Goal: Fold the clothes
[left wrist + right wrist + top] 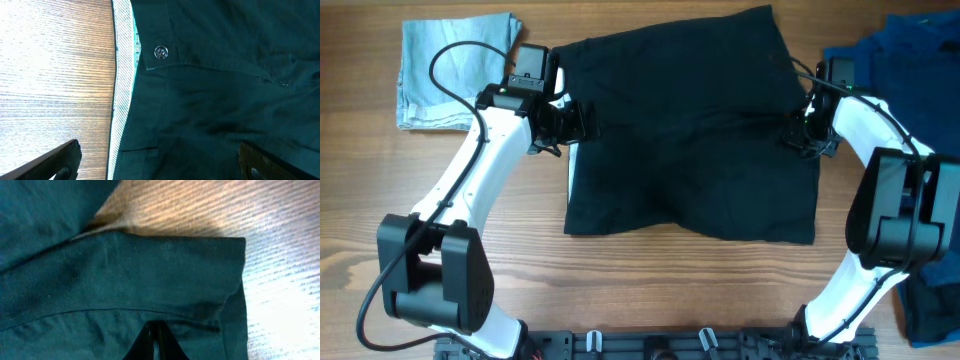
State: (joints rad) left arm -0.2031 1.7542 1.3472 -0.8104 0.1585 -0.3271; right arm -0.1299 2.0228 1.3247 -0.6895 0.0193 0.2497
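The black shorts (690, 130) lie spread flat on the wooden table, with the waistband to the left and the leg hems to the right. My left gripper (565, 122) is open just above the waistband edge. In the left wrist view its fingers (157, 165) straddle the grey-lined waistband (122, 100), with the button (160, 51) ahead of them. My right gripper (802, 135) is at the right leg hem. In the right wrist view its fingers (156, 341) are shut together, pinching puckered black fabric (125, 275) near the hem corner.
A folded pale-blue denim piece (455, 70) lies at the back left, beside the left arm. A heap of dark-blue and black cloth (920, 50) fills the right edge. Bare wood (650, 290) lies in front of the shorts.
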